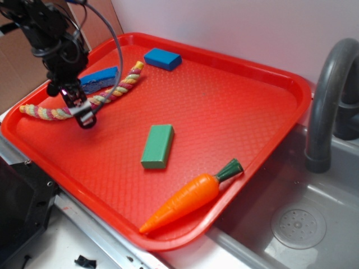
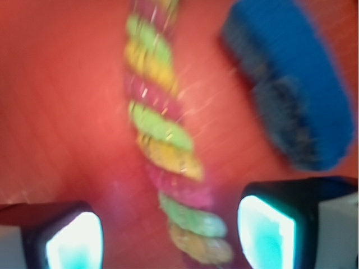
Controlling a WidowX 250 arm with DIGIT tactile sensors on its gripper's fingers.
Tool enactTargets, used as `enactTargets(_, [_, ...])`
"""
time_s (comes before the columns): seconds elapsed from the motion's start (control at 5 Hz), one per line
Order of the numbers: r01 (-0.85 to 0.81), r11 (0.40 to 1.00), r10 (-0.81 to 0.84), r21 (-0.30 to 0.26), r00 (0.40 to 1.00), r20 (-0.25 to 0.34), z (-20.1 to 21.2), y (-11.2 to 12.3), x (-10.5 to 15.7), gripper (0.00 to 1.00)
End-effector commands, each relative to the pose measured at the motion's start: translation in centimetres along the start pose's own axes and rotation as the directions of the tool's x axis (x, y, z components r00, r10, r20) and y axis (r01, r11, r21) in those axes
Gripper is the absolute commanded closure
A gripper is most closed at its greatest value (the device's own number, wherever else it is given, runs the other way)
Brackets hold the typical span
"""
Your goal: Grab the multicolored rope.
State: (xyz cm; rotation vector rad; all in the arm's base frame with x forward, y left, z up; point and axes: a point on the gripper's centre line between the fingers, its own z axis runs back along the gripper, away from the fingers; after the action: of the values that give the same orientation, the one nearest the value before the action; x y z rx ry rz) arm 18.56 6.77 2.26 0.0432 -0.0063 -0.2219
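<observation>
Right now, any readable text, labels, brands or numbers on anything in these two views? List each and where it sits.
None readable in either view.
Red plastic tray: only a moulded texture, no lettering.
Green rectangular block, blue rectangular block, orange toy carrot: plain faces.
Twisted multicolored rope and blue sponge: no tags visible; wrist view is blurred.
Black pincer: no markings legible.

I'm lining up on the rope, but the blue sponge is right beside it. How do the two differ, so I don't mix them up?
The multicolored rope is long, thin and twisted, in pink, yellow and pale green strands; the blue sponge is short, blocky and bright blue with a darker, rough grey-blue side. The rope stretches across the tray's back-left part, while the sponge sits compactly beside its middle. The rope runs between the open gripper fingers; the sponge lies off to one side. Both look soft and lie flat on the tray.
</observation>
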Motion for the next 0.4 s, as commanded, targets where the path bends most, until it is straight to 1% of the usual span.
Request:
enactTargets(0.0, [-0.005, 0.997, 0.009, 0.081, 0.999, -0.048, -0.32, 0.28, 0.92, 0.04])
enactTargets(0.2, [-0.013, 0.997, 0.017, 0.078, 0.999, -0.046, -0.45, 0.24, 0.79, 1.0])
